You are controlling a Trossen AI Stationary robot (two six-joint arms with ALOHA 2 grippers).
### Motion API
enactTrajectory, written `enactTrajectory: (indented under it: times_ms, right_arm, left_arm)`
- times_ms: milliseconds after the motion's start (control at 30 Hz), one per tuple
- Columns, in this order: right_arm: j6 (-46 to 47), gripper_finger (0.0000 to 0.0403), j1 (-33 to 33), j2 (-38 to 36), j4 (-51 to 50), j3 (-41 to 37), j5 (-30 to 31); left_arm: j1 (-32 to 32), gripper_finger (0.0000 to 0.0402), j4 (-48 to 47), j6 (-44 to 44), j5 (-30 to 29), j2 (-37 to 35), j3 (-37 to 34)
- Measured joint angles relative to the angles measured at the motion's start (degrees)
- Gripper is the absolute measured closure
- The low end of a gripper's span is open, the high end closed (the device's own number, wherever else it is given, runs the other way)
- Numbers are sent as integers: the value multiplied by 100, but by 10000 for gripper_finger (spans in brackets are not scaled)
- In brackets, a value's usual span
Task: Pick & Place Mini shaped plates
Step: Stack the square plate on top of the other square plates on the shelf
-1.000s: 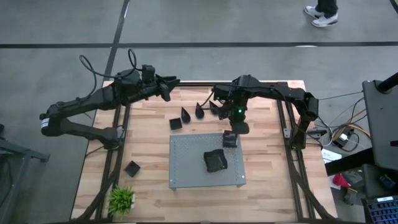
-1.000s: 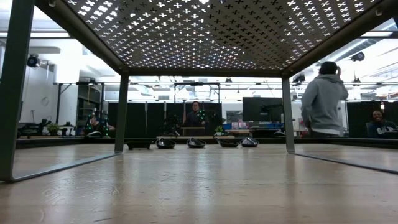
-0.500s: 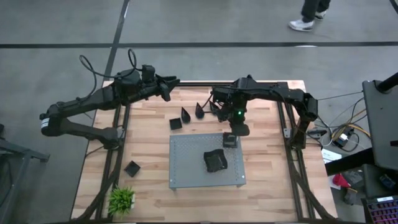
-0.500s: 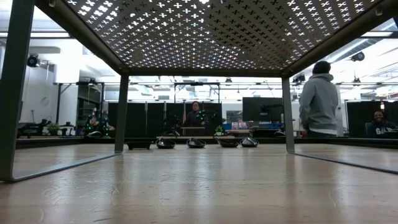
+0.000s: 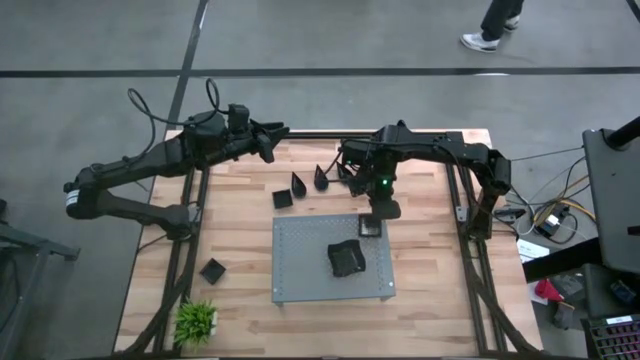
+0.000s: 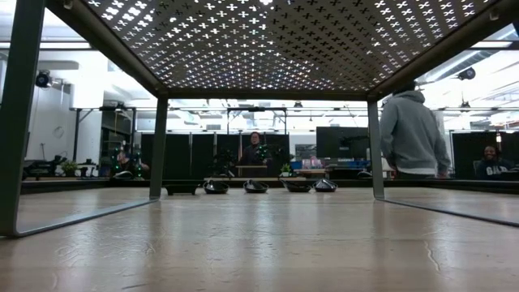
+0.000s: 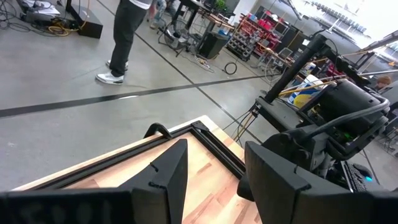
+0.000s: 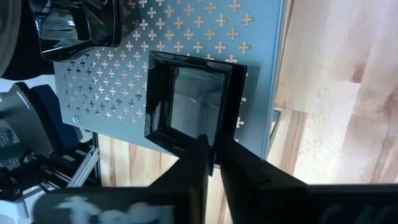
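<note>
My right gripper is shut on a small square black plate over the far right corner of the grey perforated board. A heap of black plates lies on the middle of the board. On the wood stand a square plate, two teardrop plates and another square one. The low view shows a row of plates far off. My left gripper waits open above the table's far edge. My right gripper pinches the square plate's raised rim between its two fingers, on the side nearest the wrist. The fingers slant down from the table's far side. The plate sits level over the board's corner; whether it rests on the board or hangs just above, I cannot tell.
The board stands on thin legs above the wood. A small green plant stands at the near left corner. More plates lie under the right arm. A person walks on the floor beyond the far edge.
Neither arm nor any plate has visibly moved. The person beyond the far edge has walked on toward the left.
</note>
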Motion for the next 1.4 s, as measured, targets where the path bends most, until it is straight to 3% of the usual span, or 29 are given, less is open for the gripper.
enactTrajectory:
  times_ms: [267, 700, 1400]
  right_arm:
    - [109, 321, 0, -2, -11, 20, -2]
    - [393, 305, -37, -11, -10, 306, -10]
    - [697, 339, -494, -11, 65, 1019, 444]
  left_arm:
    - [0, 250, 0, -2, 2, 0, 0]
    - [0, 250, -135, 0, 0, 0, 0]
    - [438, 250, -3178, -1316, -230, 106, -58]
